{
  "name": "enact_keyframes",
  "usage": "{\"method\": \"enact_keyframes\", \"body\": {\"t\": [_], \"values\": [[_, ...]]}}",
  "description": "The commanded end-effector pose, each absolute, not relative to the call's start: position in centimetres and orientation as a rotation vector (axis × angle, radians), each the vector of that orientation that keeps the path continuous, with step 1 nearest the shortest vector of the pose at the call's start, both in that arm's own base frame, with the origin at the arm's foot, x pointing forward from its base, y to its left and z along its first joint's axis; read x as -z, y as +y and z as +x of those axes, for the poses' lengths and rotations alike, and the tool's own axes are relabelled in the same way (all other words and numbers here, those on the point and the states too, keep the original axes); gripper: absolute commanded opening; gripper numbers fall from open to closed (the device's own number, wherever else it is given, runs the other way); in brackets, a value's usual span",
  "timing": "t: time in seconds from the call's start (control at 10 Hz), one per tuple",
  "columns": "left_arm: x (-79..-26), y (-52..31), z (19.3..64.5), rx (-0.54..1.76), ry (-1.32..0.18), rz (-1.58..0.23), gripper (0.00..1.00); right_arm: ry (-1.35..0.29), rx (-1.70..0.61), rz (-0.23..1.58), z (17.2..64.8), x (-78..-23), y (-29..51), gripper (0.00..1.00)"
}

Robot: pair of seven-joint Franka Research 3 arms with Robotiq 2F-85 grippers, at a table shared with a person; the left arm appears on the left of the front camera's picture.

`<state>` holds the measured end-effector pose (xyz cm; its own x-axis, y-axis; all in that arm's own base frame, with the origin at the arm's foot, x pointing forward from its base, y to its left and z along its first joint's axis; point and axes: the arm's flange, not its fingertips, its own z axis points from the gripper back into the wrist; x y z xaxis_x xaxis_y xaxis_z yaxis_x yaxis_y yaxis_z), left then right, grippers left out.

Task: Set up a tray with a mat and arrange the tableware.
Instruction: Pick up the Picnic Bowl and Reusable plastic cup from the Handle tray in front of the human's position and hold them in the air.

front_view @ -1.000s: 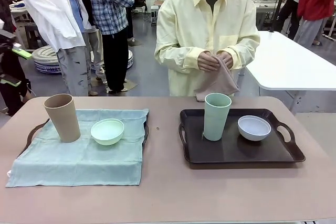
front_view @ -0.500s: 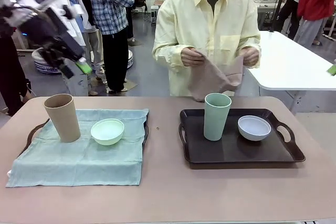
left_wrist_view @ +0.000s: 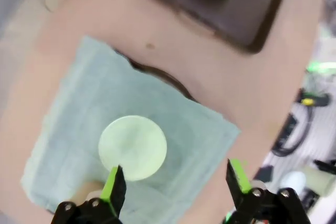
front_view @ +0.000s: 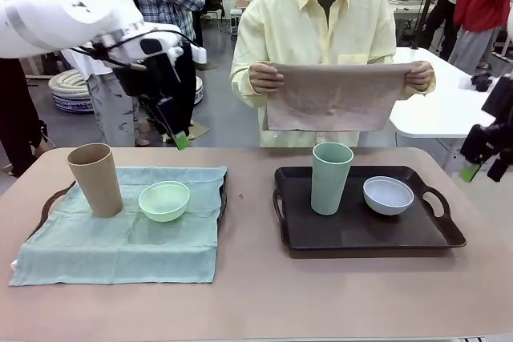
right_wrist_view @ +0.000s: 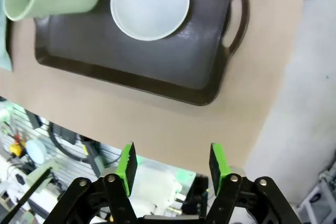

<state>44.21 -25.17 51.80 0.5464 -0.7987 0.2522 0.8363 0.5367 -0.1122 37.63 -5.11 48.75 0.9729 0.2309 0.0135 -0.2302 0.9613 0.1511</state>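
Tan tumbler [front_view: 94, 179]: upright, mouth up, long axis vertical; stands on the green mat [front_view: 120, 246], left of the front view.
Mint bowl [front_view: 164, 200]: mouth up, on the same mat, just right of the tan tumbler.
Green mat: spread flat with its long side across the frame, over a tray [front_view: 50, 199] whose dark handle shows at the mat's left edge.
Sage tumbler [front_view: 330, 178]: upright, mouth up, long axis vertical; on the bare dark tray [front_view: 361, 238], right of centre.
Pale bowl [front_view: 388, 195]: mouth up, on the dark tray, near the sage tumbler's right side, apart from it.
Tan mat [front_view: 337, 95]: held spread by its top corners by a person [front_view: 321, 30], hanging with its long side across, upper centre.
Left pincer [left_wrist_view: 174, 174]: released, jaws wide, nothing between them; in the air at upper left of the front view.
Right pincer [right_wrist_view: 172, 161]: released, gripping nothing; in the air at the right edge of the front view.
Worktop [front_view: 256, 302]: pinkish beige with rounded corners; the two trays sit side by side with a gap between.
Room: grey floor, people standing behind, a white table [front_view: 449, 102] at upper right.
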Motion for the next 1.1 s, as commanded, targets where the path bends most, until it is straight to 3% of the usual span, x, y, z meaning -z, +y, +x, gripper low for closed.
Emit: {"method": "enact_keyframes", "body": {"t": [0.0,0.2,0.3,0.8,1.0], "values": [[-52.0,-26.1,44.7,1.067,-0.076,-0.249,1.0,-0.031,-0.221,0.118,36.8,-47.5,-4.7,0.72],[-52.4,-23.4,44.7,1.023,-0.005,-0.356,1.0,-0.022,-0.166,0.204,37.1,-48.2,-6.3,0.72],[-50.9,-26.8,43.8,1.041,-0.093,-0.256,1.0,-0.006,-0.242,0.141,37.0,-47.5,-4.8,0.72],[-51.3,-26.7,44.0,1.05,-0.079,-0.279,1.0,-0.01,-0.242,0.158,37.1,-47.6,-4.9,0.72],[-51.1,-32.0,45.3,1.335,-0.277,-0.265,1.0,0.0,-0.289,0.109,39.1,-46.8,0.0,0.72]]}}
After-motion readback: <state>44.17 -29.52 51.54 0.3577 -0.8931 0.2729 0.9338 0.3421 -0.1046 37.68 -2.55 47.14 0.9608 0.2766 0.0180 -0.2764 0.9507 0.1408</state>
